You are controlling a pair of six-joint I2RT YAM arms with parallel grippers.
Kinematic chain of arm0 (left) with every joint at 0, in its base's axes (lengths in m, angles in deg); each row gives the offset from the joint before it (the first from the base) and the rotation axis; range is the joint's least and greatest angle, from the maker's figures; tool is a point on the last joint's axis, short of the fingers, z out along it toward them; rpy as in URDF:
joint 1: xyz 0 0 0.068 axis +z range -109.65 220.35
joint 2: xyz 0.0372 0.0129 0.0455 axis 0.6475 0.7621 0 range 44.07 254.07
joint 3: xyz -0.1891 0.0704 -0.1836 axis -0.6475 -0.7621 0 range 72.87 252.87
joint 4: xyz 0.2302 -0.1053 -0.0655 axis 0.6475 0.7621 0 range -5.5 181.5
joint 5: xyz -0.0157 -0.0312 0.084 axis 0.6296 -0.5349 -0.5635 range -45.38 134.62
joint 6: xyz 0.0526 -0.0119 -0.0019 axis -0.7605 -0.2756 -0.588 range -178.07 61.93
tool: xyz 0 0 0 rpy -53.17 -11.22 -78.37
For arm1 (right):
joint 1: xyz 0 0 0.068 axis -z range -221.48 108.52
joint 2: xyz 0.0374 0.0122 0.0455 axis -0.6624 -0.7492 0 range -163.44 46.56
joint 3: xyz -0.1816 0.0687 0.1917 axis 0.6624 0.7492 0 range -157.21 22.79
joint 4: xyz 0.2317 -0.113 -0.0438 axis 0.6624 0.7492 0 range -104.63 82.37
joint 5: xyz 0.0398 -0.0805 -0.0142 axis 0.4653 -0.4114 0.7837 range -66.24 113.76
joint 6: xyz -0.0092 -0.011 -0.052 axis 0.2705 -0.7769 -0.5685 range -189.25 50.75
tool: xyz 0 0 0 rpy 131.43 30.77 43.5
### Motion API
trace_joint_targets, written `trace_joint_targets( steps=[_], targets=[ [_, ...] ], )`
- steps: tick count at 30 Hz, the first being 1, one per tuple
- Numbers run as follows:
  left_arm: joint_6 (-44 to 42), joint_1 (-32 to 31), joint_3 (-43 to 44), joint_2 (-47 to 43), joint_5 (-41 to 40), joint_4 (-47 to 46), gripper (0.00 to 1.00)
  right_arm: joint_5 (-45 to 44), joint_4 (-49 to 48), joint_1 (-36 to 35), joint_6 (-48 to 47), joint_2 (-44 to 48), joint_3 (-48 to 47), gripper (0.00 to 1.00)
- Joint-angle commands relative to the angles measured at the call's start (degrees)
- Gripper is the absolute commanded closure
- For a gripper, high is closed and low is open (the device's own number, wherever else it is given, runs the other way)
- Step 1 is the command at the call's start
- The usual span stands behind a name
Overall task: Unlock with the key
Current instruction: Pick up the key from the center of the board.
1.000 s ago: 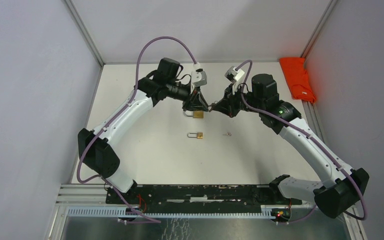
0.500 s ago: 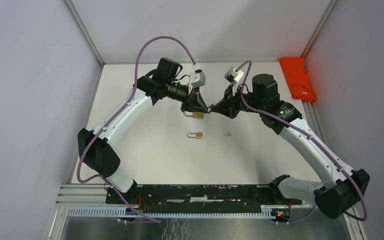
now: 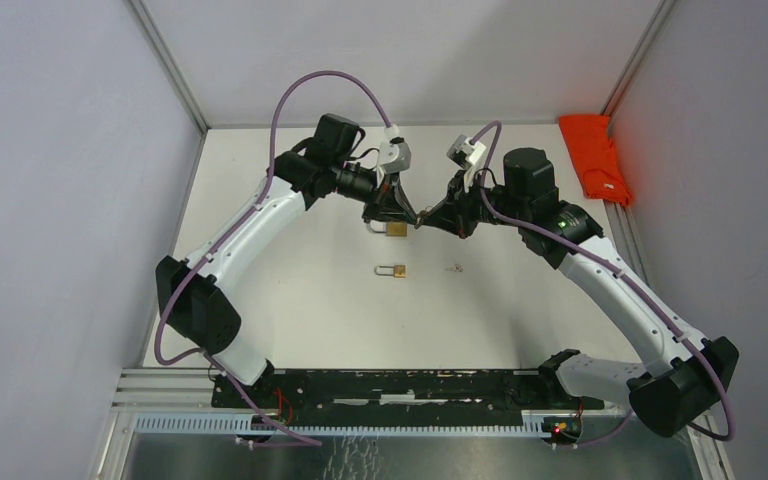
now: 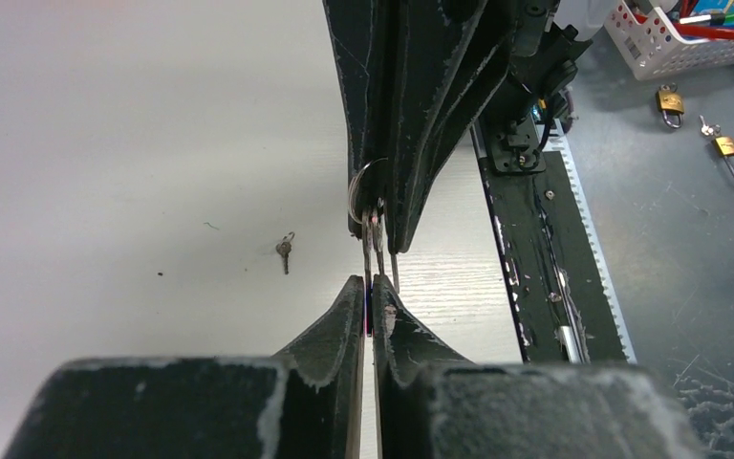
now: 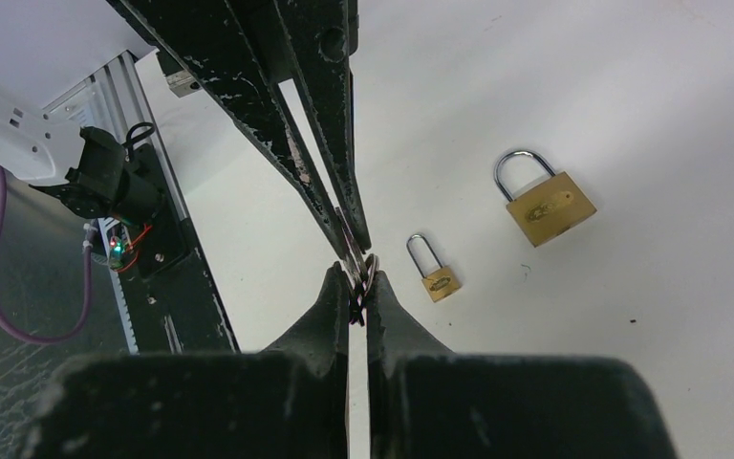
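My two grippers meet tip to tip above the back of the table. My right gripper (image 5: 356, 284) is shut on a key ring (image 5: 370, 271). From that ring (image 4: 359, 189) the keys (image 4: 374, 244) point into my left gripper (image 4: 370, 287), whose jaws are pressed on a key blade. On the table below lie a large brass padlock (image 5: 547, 206) (image 3: 395, 229) and a small brass padlock (image 5: 438, 277) (image 3: 396, 270), both with shackles pointing left. In the top view my left gripper (image 3: 408, 214) and right gripper (image 3: 423, 219) nearly touch just above the large padlock.
A loose small key (image 4: 285, 251) (image 3: 452, 267) lies on the table right of the small padlock. An orange cloth (image 3: 595, 155) sits at the back right edge. Beyond the table's rail are a white basket (image 4: 669, 43) and several spare padlocks (image 4: 669, 100).
My left gripper's jaws have closed in on the key blade. Both arms have edged slightly left; the padlocks and loose key have not moved.
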Motion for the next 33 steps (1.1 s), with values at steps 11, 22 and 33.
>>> trace_joint_targets(
  steps=[11,22,33],
  targets=[
    [6.62,0.11,0.02,-1.89,-1.74,-8.1,0.9,-1.7,0.29,-0.48,-1.45,0.15,-0.36,0.69],
    [7.32,-0.01,-0.28,-1.92,-2.25,-8.1,0.9,-9.65,0.9,-0.42,-2.89,2.14,-1.59,0.46],
    [8.99,0.04,0.77,-1.83,-4.13,-9.09,0.9,-6.3,-14.4,-0.42,0.45,4.71,9.79,0.49]
  ],
)
